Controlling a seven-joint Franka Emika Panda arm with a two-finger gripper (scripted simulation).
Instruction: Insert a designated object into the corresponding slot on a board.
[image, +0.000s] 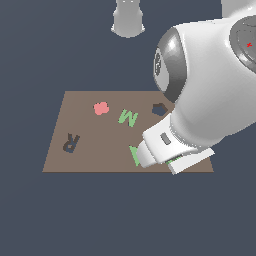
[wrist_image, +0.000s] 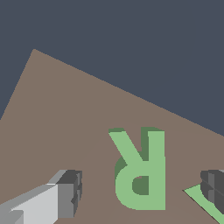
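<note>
The light-green R-shaped block (wrist_image: 141, 175) lies flat on the large brown rectangular board (image: 90, 150), between the spread-apart fingers of the gripper (wrist_image: 142, 192), untouched. The dark grey R-shaped recess (image: 71, 143) sits empty near the exterior view's left edge of the board, well apart from the block, and the dark pentagon-shaped hole (image: 159, 109) also holds nothing.

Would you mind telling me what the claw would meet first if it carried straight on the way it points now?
Most likely the green R, lying on the board between the open claw fingers; depth is unclear.
</note>
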